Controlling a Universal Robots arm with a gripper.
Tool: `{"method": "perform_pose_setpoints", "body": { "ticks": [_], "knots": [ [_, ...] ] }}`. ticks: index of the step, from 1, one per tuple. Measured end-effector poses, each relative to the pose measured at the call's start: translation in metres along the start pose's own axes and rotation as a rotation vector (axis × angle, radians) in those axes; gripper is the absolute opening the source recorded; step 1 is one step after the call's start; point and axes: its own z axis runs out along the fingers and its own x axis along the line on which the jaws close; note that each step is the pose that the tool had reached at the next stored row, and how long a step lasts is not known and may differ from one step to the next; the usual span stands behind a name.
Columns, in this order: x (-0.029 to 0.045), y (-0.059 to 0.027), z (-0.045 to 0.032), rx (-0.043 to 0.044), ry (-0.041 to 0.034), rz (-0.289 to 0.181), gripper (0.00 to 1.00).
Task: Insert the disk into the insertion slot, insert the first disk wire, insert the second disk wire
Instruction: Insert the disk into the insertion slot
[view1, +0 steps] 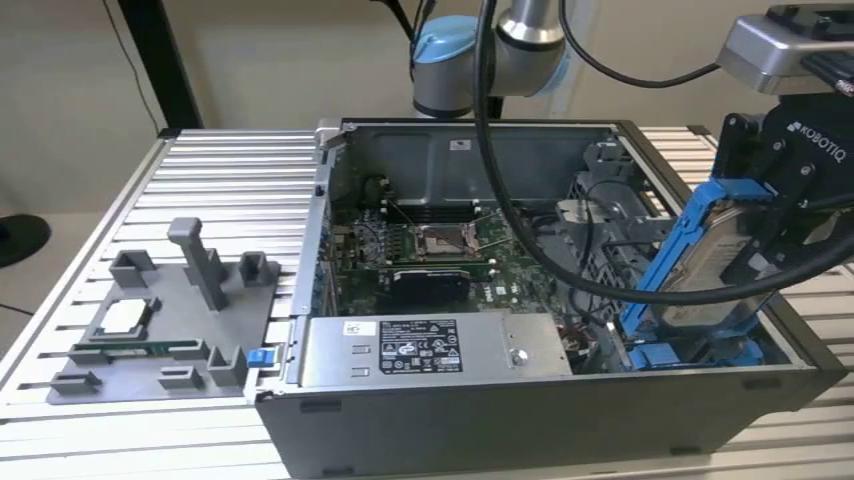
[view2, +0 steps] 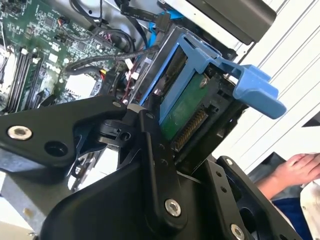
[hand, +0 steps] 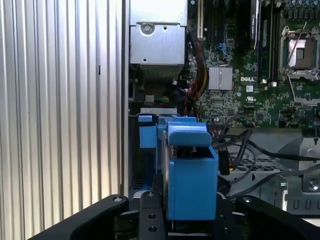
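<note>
My gripper (view1: 763, 248) is shut on the disk (view1: 705, 250), a silver drive in a bright blue frame. It holds the disk tilted on edge above the open computer case's corner on the exterior view's right. Under the disk, the insertion slot (view1: 683, 353) shows its blue rails inside the case. In the second wrist view a black finger (view2: 156, 155) presses the blue frame beside the disk's green board (view2: 184, 109). In the first wrist view the disk's blue frame (hand: 192, 175) stands between my fingers, with the slot's blue rails (hand: 149, 136) just beyond it.
The open case holds a motherboard (view1: 427, 250), a grey power-supply box with a white sticker (view1: 416, 350) and loose black cables (view1: 567, 265). A grey fixture plate (view1: 160, 320) lies on the ribbed table at the exterior view's left. A person's hand (view2: 300, 167) rests nearby.
</note>
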Motion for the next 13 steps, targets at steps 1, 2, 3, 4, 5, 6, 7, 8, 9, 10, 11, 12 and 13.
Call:
{"method": "perform_pose_setpoints", "body": {
  "ticks": [1, 2, 3, 4, 5, 6, 7, 8, 9, 10, 11, 12, 13],
  "knots": [
    [0.0, 0.0, 0.0018, 0.0007, -0.0003, 0.0, 0.0],
    [0.0001, -0.0001, 0.0036, 0.0014, -0.0007, 0.0, 0.0],
    [0.0001, -0.0001, 0.0054, 0.0019, -0.001, 0.0, 0.0],
    [0.0002, -0.0002, 0.0073, 0.0023, -0.0012, 0.0, 0.0],
    [0.0002, -0.0002, 0.009, 0.003, -0.0014, 0.0, 0.0],
    [0.0003, -0.0003, 0.0109, 0.0034, -0.0019, 0.0, 0.0],
    [0.0004, -0.0002, 0.0127, 0.0038, -0.0024, 0.0, 0.0],
    [0.0004, -0.0003, 0.0145, 0.0041, -0.0028, 0.0, 0.0],
    [0.0005, -0.0003, 0.0163, 0.0043, -0.0031, 0.0, 0.0],
    [0.0005, -0.0003, 0.0182, 0.0044, -0.0033, 0.0, 0.0],
    [0.0006, -0.0003, 0.0199, 0.0045, -0.0034, 0.0, 0.0],
    [0.0006, -0.0003, 0.0218, 0.0046, -0.0035, 0.0, 0.0],
    [0.0007, -0.0003, 0.0237, 0.0047, -0.0033, 0.0, 0.0]
  ]
}}
